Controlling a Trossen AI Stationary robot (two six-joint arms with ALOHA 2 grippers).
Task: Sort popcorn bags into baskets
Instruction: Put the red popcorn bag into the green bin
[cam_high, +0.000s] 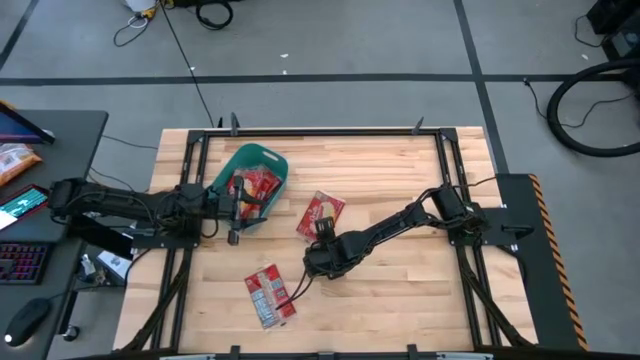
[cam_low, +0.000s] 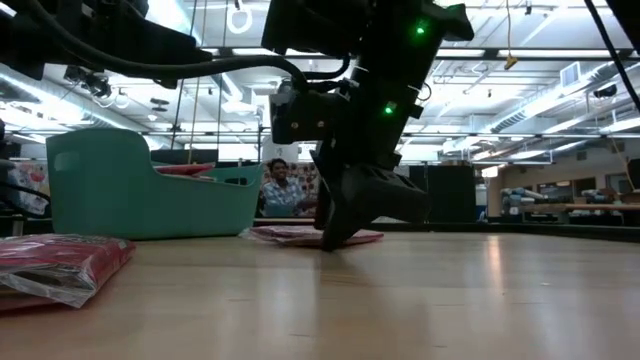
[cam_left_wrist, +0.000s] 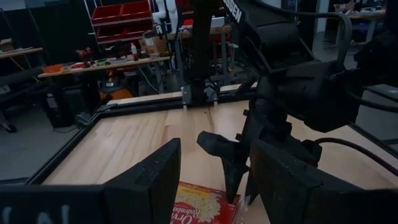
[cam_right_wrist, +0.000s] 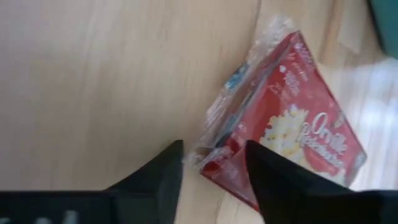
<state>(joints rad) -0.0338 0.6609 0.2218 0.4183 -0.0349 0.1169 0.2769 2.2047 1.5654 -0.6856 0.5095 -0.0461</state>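
Right gripper (cam_high: 322, 238), jaws half open, touches the near corner of a flat red plastic popcorn bag (cam_high: 321, 213) lying beside the teal-green plastic basket (cam_high: 262, 157).

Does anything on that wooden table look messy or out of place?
Nothing is spilled or damaged. Two flat red popcorn bags lie outside the teal plastic basket: one askew beside the right gripper, another near the front edge. They look simply unsorted.
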